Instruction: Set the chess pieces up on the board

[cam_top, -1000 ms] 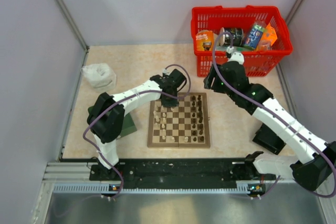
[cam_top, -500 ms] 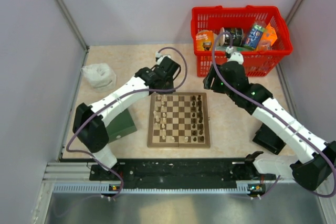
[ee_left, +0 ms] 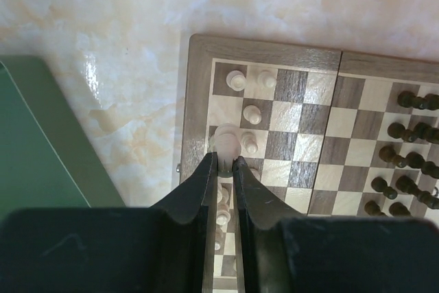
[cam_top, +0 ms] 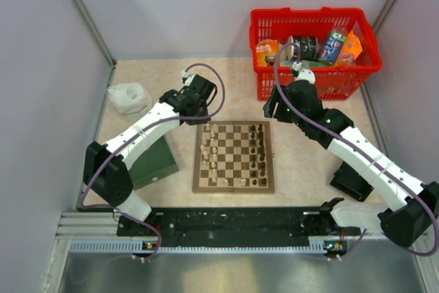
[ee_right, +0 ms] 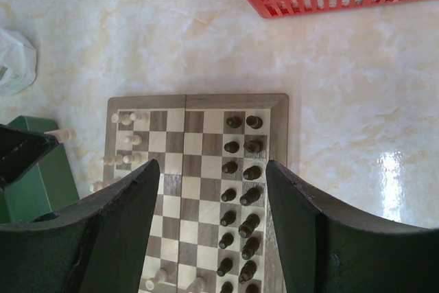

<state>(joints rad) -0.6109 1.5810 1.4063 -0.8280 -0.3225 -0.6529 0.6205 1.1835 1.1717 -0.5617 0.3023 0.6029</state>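
The board (cam_top: pixel 234 188) lies mid-table. Cream-white chess pieces (cam_top: pixel 212 158) stand along its left columns and dark ones (cam_top: pixel 258 156) along its right. My left gripper (cam_top: pixel 195 106) hovers just off the board's far left corner. In the left wrist view its jaws (ee_left: pixel 225 159) are shut on a cream-white piece (ee_left: pixel 226 141), above the board's left border (ee_left: pixel 195 111). My right gripper (cam_top: pixel 274 109) hangs off the far right corner. In the right wrist view it (ee_right: pixel 211 169) is open and empty, high over the dark pieces (ee_right: pixel 231 168).
A red basket (cam_top: pixel 312 77) of cans and packets stands at the back right. A dark green box (cam_top: pixel 154 160) lies left of the board under my left arm. A white crumpled bag (cam_top: pixel 129 98) sits at the far left. Walls close in on both sides.
My left gripper has lifted off the board's far left squares and drawn back to the far left, jaws still shut. The right gripper has hardly shifted.
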